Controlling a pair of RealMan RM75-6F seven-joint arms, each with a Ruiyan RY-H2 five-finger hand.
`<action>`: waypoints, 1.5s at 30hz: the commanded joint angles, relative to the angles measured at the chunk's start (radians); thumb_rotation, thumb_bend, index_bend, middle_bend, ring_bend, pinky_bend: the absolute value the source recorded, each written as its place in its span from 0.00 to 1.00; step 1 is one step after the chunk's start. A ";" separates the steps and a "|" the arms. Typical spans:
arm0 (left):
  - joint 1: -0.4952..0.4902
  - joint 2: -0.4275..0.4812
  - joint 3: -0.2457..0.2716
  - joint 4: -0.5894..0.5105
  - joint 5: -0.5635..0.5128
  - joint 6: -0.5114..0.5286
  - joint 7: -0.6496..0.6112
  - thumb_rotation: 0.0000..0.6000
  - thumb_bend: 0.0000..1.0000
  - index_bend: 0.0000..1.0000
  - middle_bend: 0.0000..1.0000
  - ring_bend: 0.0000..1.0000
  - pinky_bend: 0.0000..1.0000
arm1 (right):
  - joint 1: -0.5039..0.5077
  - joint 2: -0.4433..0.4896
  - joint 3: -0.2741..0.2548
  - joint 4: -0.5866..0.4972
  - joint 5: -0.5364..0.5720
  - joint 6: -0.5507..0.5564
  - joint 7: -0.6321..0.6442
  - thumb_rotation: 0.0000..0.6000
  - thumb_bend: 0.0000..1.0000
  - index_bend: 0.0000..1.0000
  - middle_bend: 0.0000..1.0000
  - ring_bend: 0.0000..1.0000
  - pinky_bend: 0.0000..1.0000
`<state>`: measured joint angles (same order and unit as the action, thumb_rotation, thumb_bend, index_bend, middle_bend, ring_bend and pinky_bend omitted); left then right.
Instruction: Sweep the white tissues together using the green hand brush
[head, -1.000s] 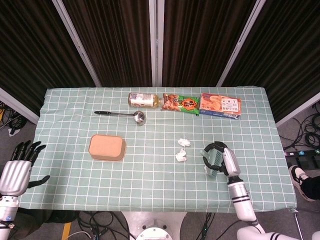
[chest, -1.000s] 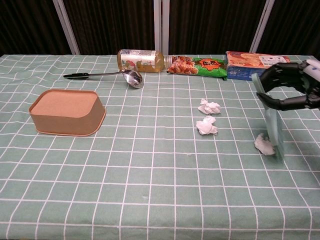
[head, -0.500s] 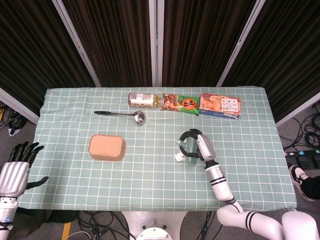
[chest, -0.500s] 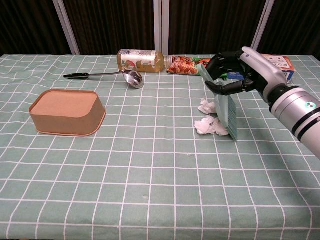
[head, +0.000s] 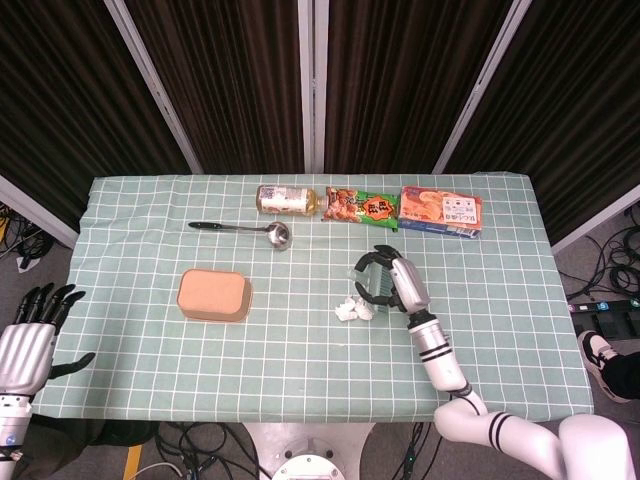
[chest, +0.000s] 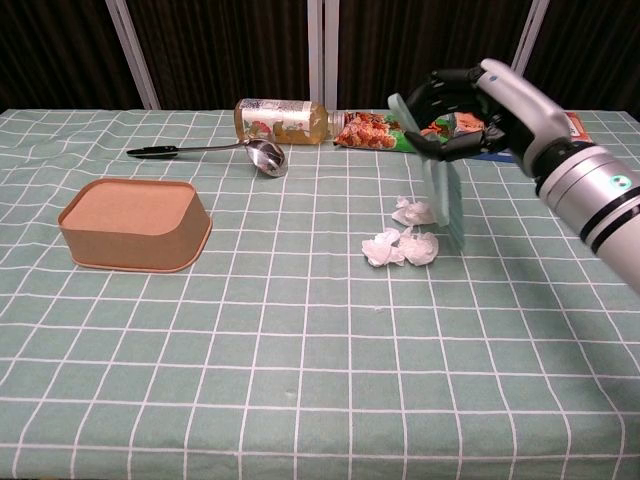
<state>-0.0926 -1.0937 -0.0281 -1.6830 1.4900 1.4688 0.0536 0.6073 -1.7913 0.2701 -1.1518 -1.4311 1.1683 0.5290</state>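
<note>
My right hand (chest: 470, 103) (head: 392, 279) grips the handle of the green hand brush (chest: 441, 195) (head: 374, 294), which hangs bristles down at the right edge of the tissues. The white tissues (chest: 402, 240) (head: 351, 307) lie bunched in a small cluster near the table's middle, just left of the brush. One tissue (chest: 411, 211) sits slightly behind the others, close to the bristles. My left hand (head: 32, 335) hangs open off the table's front left corner, seen only in the head view.
A tan box (chest: 134, 224) stands at the left. Along the far side lie a ladle (chest: 215, 150), a bottle (chest: 283, 120), a snack bag (chest: 378, 130) and an orange packet (head: 441, 210). Green checked cloth (chest: 300, 380) covers the table.
My right hand has swept the brush from the right side of the table leftward, pushing a stray tissue into the other two. The cluster has shifted a little further left.
</note>
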 joint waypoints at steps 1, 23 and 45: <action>-0.001 0.000 -0.001 0.000 0.002 0.001 0.002 1.00 0.10 0.15 0.10 0.00 0.02 | -0.026 0.192 -0.014 -0.100 -0.012 -0.014 -0.126 1.00 0.43 0.81 0.68 0.36 0.18; -0.003 -0.006 0.006 -0.015 0.015 -0.002 0.023 1.00 0.10 0.15 0.10 0.00 0.02 | -0.013 0.276 -0.202 0.142 -0.026 -0.286 -0.184 1.00 0.43 0.62 0.52 0.25 0.17; -0.025 -0.055 -0.012 0.027 0.021 -0.003 0.071 1.00 0.10 0.15 0.10 0.00 0.02 | -0.335 0.689 -0.229 -0.343 -0.041 0.239 -0.328 1.00 0.33 0.00 0.10 0.00 0.00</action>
<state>-0.1161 -1.1429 -0.0385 -1.6591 1.5119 1.4652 0.1195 0.3926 -1.2049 0.0479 -1.3801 -1.4633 1.2568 0.2420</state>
